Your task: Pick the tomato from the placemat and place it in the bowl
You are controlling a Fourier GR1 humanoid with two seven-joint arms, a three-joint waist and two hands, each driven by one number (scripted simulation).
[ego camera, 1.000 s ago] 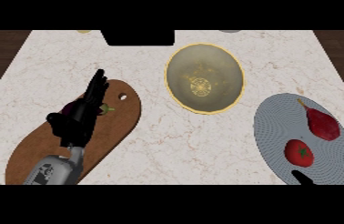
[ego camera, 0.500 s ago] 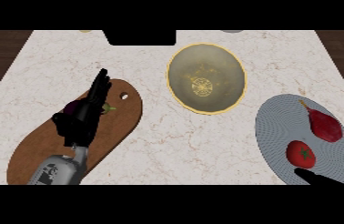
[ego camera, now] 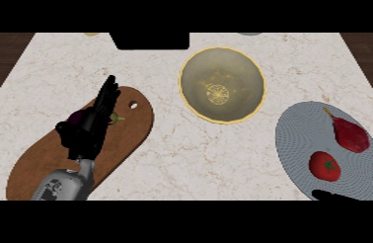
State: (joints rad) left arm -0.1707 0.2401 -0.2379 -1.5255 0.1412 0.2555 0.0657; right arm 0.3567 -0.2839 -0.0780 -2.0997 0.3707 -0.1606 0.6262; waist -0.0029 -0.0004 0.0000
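- At the head view's right edge, the tomato [ego camera: 325, 166] lies on the grey round placemat [ego camera: 299, 133], near a long red vegetable [ego camera: 350, 134]. The bowl [ego camera: 221, 85] stands apart on the desk [ego camera: 182, 153], up and left of the mat.
- Right hand [ego camera: 334, 195]: only a sliver shows, just below the tomato; open or closed cannot be told.
- Left hand [ego camera: 91, 123]: fingers straight, holding nothing, over the wooden board [ego camera: 134, 133].
- Handling, as judged: light, smooth, soft-skinned and prone to roll; best cupped around its widest girth.

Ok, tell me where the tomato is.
Head view, right side: the tomato sits on the grey placemat, just below a long red vegetable, lower right of the bowl.
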